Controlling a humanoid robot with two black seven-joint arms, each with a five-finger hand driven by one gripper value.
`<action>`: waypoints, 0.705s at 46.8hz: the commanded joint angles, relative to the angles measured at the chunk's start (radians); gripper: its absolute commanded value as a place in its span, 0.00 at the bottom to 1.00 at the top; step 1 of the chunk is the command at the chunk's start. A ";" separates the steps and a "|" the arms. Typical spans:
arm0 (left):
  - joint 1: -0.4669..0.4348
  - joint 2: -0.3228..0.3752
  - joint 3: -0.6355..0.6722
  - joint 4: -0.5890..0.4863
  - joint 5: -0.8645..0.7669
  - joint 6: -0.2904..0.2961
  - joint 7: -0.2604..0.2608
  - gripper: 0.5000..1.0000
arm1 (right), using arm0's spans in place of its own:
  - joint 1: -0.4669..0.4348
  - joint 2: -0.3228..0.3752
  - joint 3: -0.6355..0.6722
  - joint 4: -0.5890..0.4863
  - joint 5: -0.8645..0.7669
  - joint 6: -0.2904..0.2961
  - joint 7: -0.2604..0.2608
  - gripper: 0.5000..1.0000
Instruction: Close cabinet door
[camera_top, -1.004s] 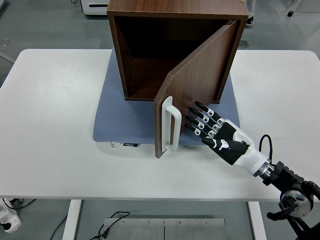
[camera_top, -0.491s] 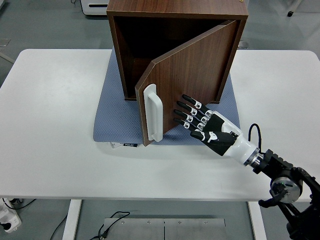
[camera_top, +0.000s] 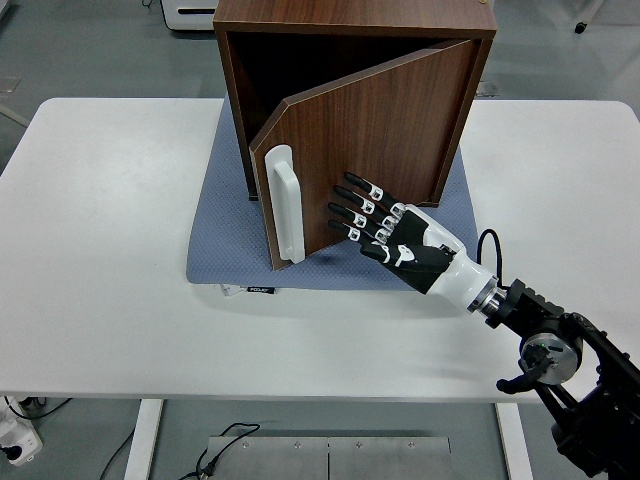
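A dark brown wooden cabinet (camera_top: 355, 20) stands on a blue mat (camera_top: 225, 235) at the back of the white table (camera_top: 100, 260). Its door (camera_top: 370, 140), hinged on the right, is partly swung in, with a white handle (camera_top: 283, 205) on its free left edge. My right hand (camera_top: 375, 220) reaches in from the lower right, fingers spread flat, fingertips (camera_top: 345, 195) against the door's outer face just right of the handle. It holds nothing. The cabinet's inside looks dark and empty where it shows.
The mat reaches out in front of the cabinet under the door's swing. My right forearm (camera_top: 540, 345) crosses the table's near right corner. Grey floor and a white device (camera_top: 190, 12) lie beyond the far edge.
My right hand has pushed left and away, and the door has swung further toward the cabinet front. The handle has moved left and back; the gap is narrower.
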 joint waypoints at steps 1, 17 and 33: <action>0.001 0.000 0.000 0.000 0.000 0.000 0.001 1.00 | 0.014 0.008 -0.007 -0.014 0.000 0.000 0.000 1.00; 0.001 0.000 0.000 0.000 0.000 0.000 0.001 1.00 | 0.066 0.030 -0.035 -0.049 0.014 0.000 0.000 1.00; -0.001 0.000 0.000 0.000 0.000 0.000 0.001 1.00 | 0.126 0.068 -0.054 -0.113 0.015 0.000 0.000 1.00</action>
